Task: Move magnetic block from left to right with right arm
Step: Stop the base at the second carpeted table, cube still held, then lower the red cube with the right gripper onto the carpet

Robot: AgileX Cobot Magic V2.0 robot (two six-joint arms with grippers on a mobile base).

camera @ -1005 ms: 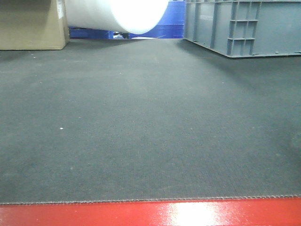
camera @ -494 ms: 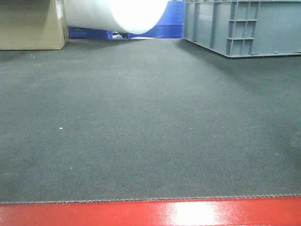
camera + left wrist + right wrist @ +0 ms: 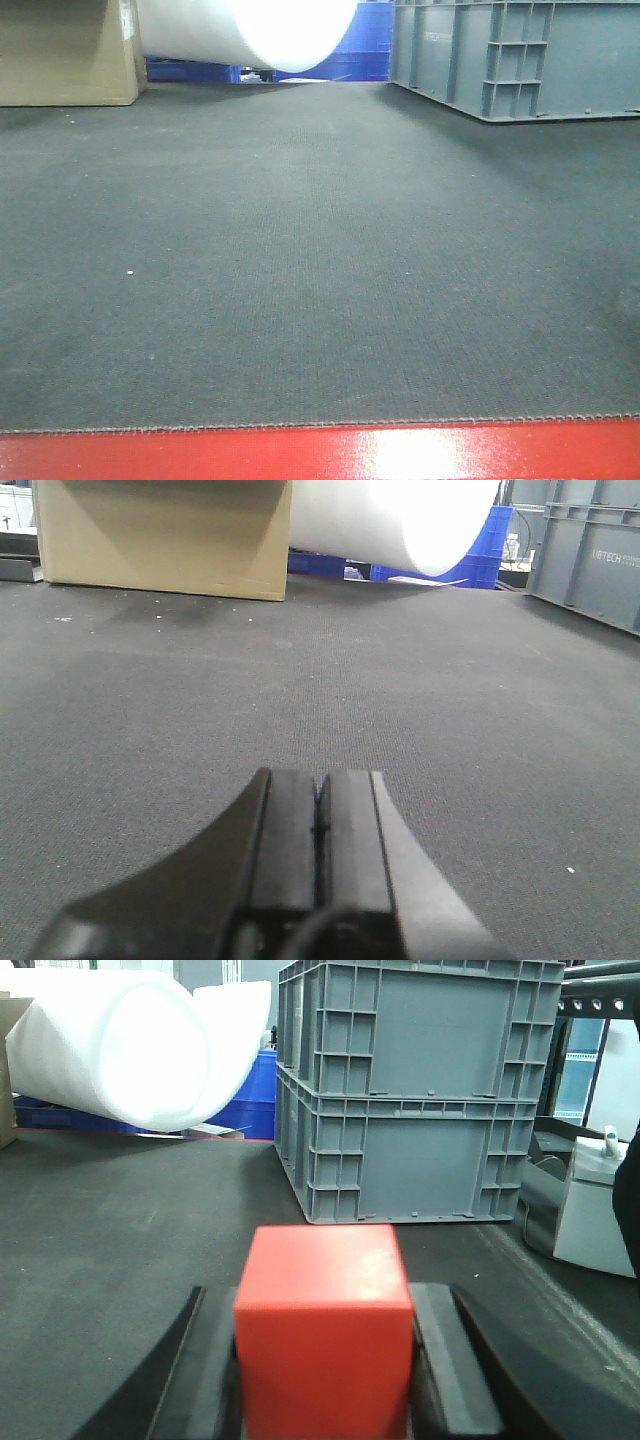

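Note:
The magnetic block, a plain red cube, fills the lower middle of the right wrist view. My right gripper is shut on it, with a black finger pressed against each side face. The cube is held well above the dark mat. In the left wrist view my left gripper is shut, its two pads together with nothing between them, well above the mat. Neither gripper nor the cube shows in the front view.
A stacked grey crate stands ahead of the right gripper and at the back right. A white foam roll, a cardboard box and blue bins line the back. A red strip edges the mat's front.

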